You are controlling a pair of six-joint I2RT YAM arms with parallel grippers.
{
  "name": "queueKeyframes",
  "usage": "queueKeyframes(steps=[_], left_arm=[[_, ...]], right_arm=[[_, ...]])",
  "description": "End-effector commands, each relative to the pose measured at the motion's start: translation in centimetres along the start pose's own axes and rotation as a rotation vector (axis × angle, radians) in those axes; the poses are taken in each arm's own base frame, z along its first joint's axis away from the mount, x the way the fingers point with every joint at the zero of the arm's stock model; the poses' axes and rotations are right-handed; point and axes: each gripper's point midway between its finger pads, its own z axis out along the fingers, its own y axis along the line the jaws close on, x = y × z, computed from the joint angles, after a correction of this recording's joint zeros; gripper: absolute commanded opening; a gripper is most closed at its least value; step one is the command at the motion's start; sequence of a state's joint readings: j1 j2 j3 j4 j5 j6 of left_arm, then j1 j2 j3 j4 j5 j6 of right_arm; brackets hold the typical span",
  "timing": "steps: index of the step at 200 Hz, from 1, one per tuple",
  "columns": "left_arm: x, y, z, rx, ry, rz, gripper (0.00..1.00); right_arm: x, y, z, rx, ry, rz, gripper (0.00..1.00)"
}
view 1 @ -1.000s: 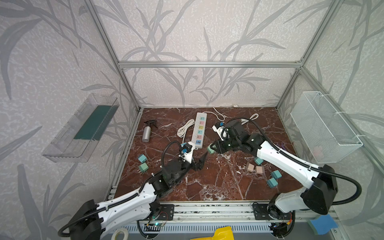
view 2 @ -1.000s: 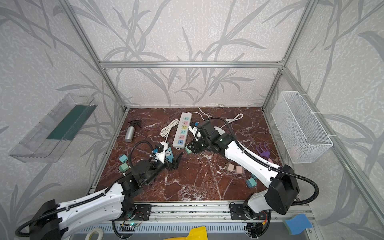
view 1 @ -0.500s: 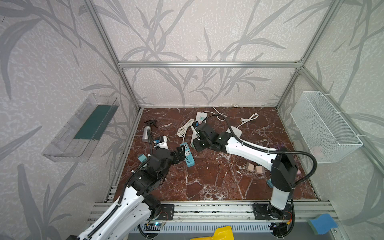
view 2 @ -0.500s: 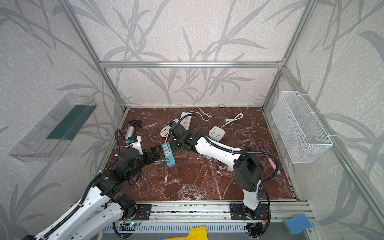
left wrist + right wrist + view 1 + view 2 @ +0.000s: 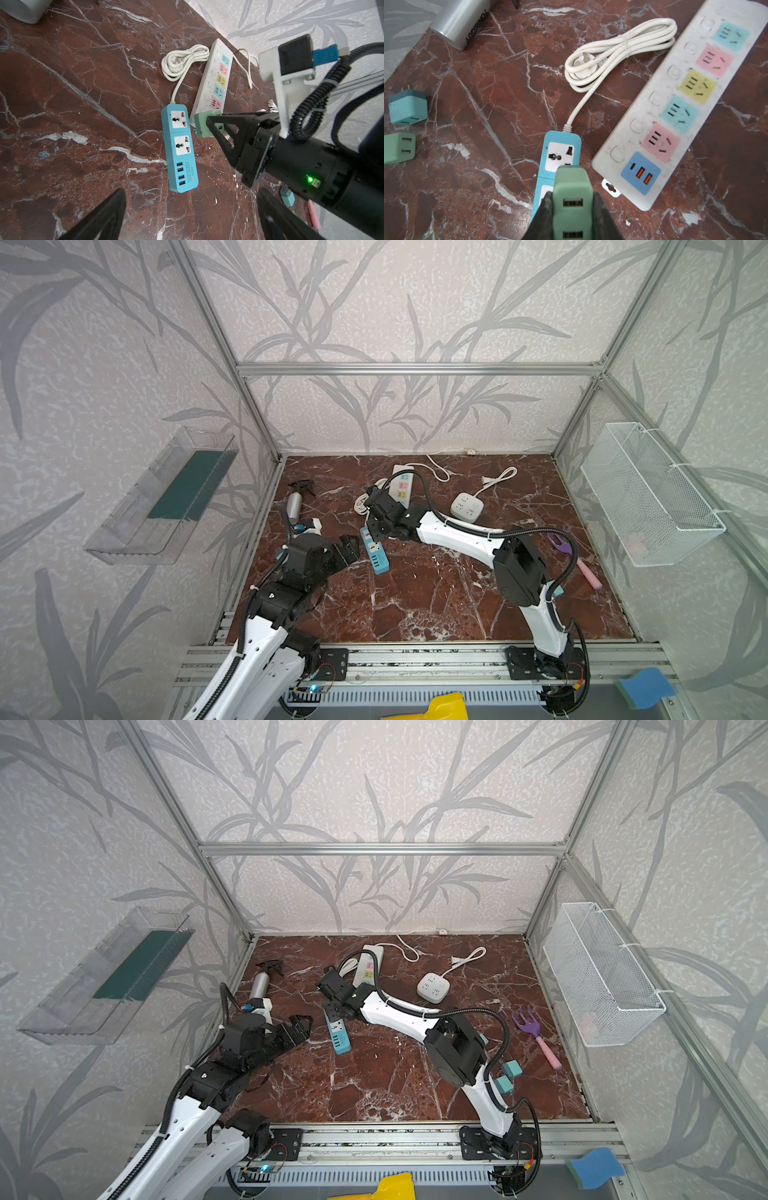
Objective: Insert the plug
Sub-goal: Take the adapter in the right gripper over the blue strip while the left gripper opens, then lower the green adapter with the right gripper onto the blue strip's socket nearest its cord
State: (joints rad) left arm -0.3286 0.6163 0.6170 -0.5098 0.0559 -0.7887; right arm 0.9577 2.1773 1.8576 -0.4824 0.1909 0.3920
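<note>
Plug (image 5: 572,199): a green block with two USB ports on its back face, clamped between the fingers of the right gripper (image 5: 572,209), which presses on its two long sides.

Position: the plug hangs just above the blue power strip (image 5: 376,551), over the edge of the socket (image 5: 560,154) nearest the cord (image 5: 612,54). Whether it touches the strip cannot be told.

Orientation: the port face looks back along the right arm, so the prong face points away from the gripper, down toward the strip. The prongs are hidden in the right wrist view. The plug's long axis lies roughly along the strip's long axis, which runs from the cord end at the far side toward the near edge of the table (image 5: 415,605).

Left gripper (image 5: 351,545): jaws wide apart, holding nothing, just beside the strip on the left and apart from it.

Judgement: the right arm makes the insertion. The coming move depends on bringing the prongs square over that socket, then pressing straight down.

A white power strip (image 5: 664,116) lies alongside, unused.
</note>
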Motion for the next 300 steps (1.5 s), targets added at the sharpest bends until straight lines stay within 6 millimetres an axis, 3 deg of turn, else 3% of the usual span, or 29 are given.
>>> queueKeyframes(steps=[1, 164, 231, 300], left_arm=[[0.8, 0.4, -0.3, 0.01, 0.02, -0.011, 0.98], [0.9, 1.1, -0.1, -0.007, 0.018, -0.032, 0.98], [0.7, 1.7, 0.1, -0.041, 0.011, -0.034, 0.97], [0.7, 1.7, 0.3, -0.046, 0.018, -0.033, 0.97]], right_arm=[[-0.3, 0.5, 0.5, 0.017, 0.018, -0.034, 0.0], [1.1, -0.3, 3.7, 0.083, 0.097, -0.02, 0.0], [-1.4, 1.6, 0.8, -0.01, 0.043, 0.01, 0.0], [-0.8, 0.3, 2.3, 0.079, 0.049, -0.015, 0.0]])
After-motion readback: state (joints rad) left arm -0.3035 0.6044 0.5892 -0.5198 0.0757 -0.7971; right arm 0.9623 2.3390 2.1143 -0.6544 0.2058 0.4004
